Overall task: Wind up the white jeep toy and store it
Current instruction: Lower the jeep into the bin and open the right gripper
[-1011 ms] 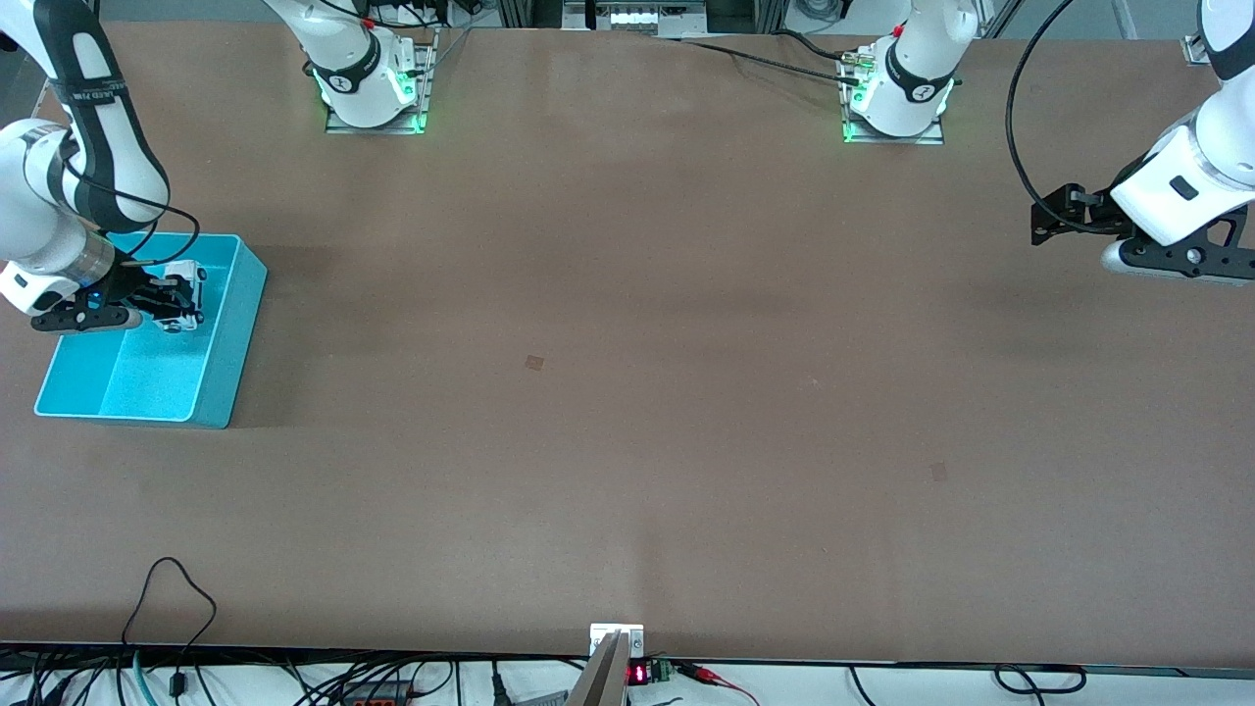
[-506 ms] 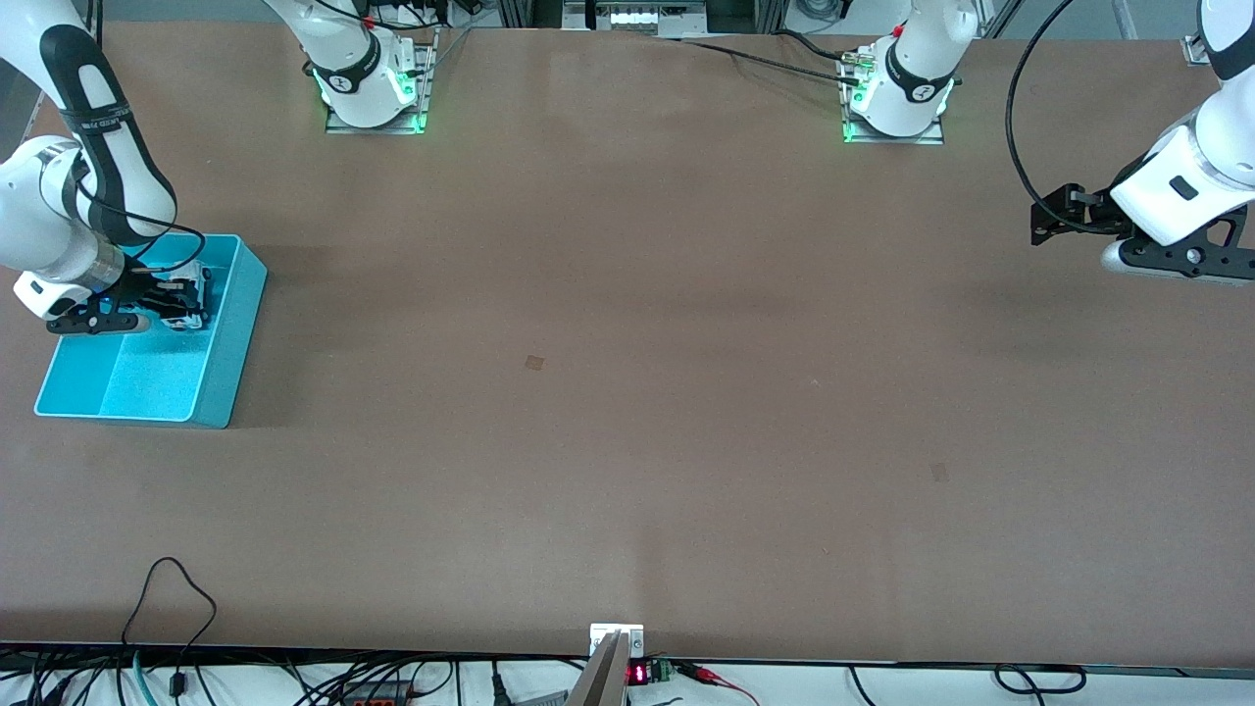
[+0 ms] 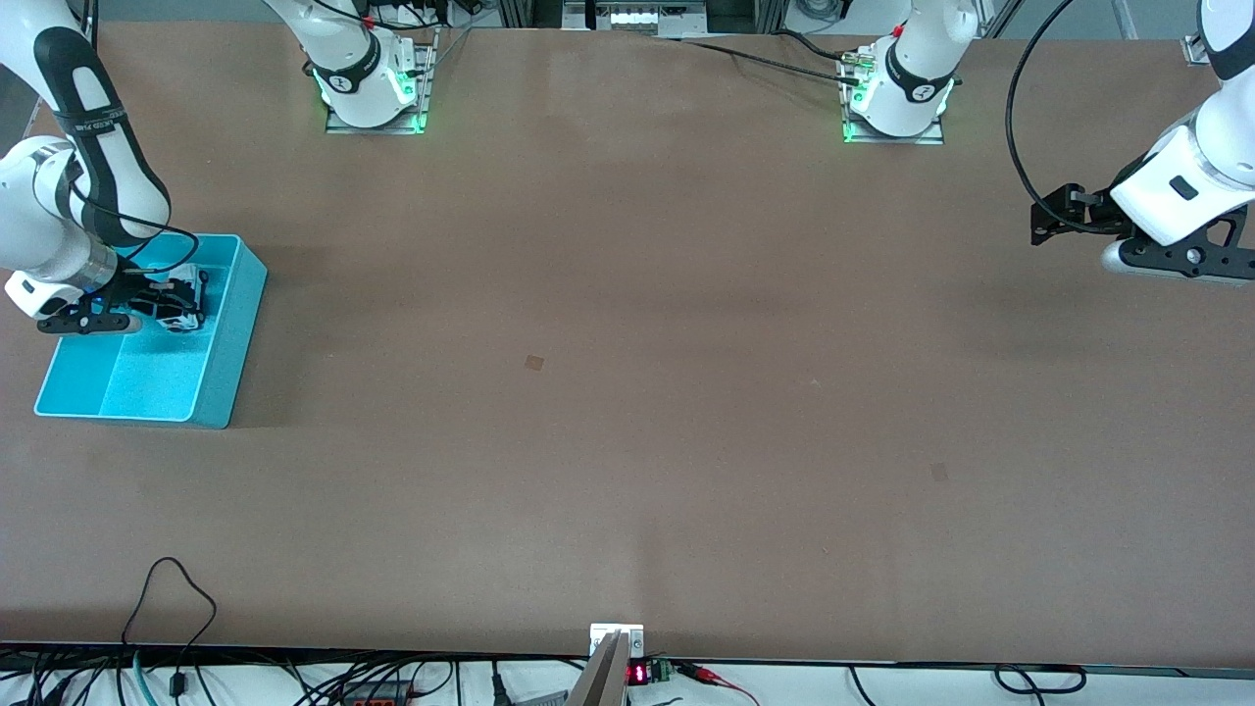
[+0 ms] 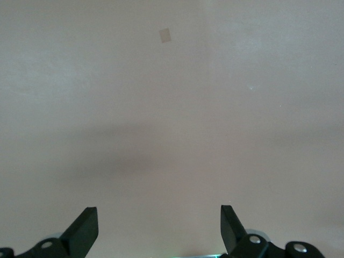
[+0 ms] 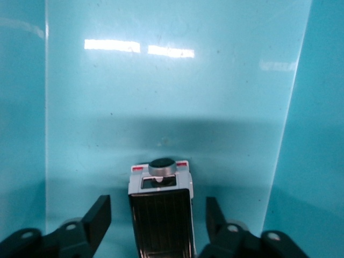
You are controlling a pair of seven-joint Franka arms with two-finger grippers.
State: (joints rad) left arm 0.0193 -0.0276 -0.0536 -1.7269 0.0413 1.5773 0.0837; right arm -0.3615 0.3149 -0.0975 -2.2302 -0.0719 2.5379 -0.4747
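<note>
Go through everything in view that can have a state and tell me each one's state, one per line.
white jeep toy: inside the bin, released, between the right fingers
turquoise bin: upright, holding the jeep
right gripper: open, low in the bin
left gripper: open, empty, waiting over bare table

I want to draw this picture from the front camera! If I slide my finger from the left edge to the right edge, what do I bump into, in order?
Right gripper in the turquoise bin, open around the white jeep toy → small dark square patch on the table → left gripper, open, waiting over the table.
</note>
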